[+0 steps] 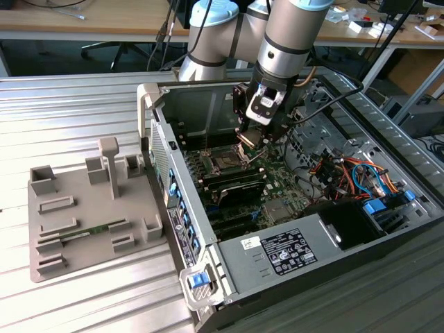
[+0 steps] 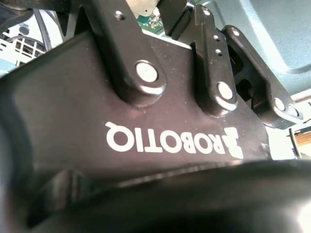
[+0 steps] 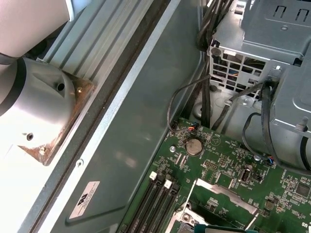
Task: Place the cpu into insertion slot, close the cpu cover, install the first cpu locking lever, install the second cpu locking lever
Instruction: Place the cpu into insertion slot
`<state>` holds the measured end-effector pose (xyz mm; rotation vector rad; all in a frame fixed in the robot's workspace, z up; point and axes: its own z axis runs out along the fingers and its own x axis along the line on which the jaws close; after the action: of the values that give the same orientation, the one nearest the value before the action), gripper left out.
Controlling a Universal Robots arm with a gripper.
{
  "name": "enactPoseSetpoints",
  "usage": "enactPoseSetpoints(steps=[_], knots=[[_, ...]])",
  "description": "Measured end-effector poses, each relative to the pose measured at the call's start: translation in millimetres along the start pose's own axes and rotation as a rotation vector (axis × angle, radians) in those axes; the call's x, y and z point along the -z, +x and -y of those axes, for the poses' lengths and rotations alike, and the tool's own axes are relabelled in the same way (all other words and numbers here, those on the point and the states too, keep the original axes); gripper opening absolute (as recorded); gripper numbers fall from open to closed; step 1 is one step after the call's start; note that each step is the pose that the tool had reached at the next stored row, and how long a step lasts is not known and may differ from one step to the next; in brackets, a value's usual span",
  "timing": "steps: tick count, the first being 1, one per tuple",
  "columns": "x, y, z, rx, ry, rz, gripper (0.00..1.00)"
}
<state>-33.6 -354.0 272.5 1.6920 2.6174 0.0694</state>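
Cpu: a small silver-topped cpu (image 1: 247, 138) hangs tilted at the tip of the gripper (image 1: 249, 134), in the air inside the open computer case (image 1: 208, 232), above the green board (image 1: 277, 182) and not seated.
Jaws: closed in on the cpu from two sides, pinching it by its edges (in the second wrist view the black finger links (image 2: 127, 53) lean toward each other around a pale sliver).
Insertion slot: the square insertion slot (image 1: 225, 164), dark in the centre with a silver rim, lies on the board below the chip and toward the exterior view's left of it, near but apart.
Cpu cover: in the first wrist view the cpu cover (image 3: 226, 191) shows as a thin silver frame beside the socket; how far it is lifted I cannot tell.
Arm: the grey arm (image 1: 288, 35) comes in over the case's far wall, its wrist bent steeply down, the gripper pointing down and slightly toward the exterior view's left.
Board: long black memory slots (image 3: 155, 199) run beside the socket, and a coin battery (image 3: 194, 146) sits further out.
Case: it lies on its side on a ribbed metal table (image 1: 69, 111), with a white-labelled grey box (image 1: 291, 250) at the near corner and orange and blue cables (image 1: 354, 173) toward the exterior view's right.
Table: a grey moulded holder (image 1: 83, 208) stands just beside the case, on the exterior view's left.
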Motion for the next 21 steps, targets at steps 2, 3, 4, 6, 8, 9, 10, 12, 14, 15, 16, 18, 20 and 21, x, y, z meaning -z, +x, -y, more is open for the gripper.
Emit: enactPoseSetpoints(steps=[2, 3, 4, 6, 8, 9, 10, 12, 14, 15, 16, 18, 20, 21], knots=[[0.0, 0.0, 0.0, -0.001, 0.0, 0.0, 0.55], [0.0, 0.0, 0.0, -0.002, 0.0, 0.0001, 0.55], [-0.1, 0.0, 0.0, -0.003, 0.0, 0.0001, 0.55], [-0.1, 0.0, 0.0, -0.004, 0.0, 0.0002, 0.55], [-0.2, 0.0, 0.0, -0.006, 0.0, 0.0003, 0.55], [-0.2, 0.0, 0.0, -0.009, 0.0, 0.0005, 0.55], [-0.2, 0.0, 0.0, -0.01, 0.0, 0.0005, 0.55], [-0.3, 0.0, 0.0, -0.014, 0.0, 0.0006, 0.55], [-0.3, 0.0, 0.0, -0.017, -0.0001, 0.0009, 0.55], [-0.3, 0.0, 0.0, -0.018, 0.0, 0.0009, 0.55], [-0.4, 0.0, 0.0, -0.019, -0.0001, 0.001, 0.55], [-0.4, 0.0, 0.0, -0.022, -0.0001, 0.0011, 0.55], [-0.4, 0.0, 0.0, -0.023, -0.0001, 0.0012, 0.55], [-0.5, 0.0, 0.0, -0.025, -0.0001, 0.0012, 0.55]])
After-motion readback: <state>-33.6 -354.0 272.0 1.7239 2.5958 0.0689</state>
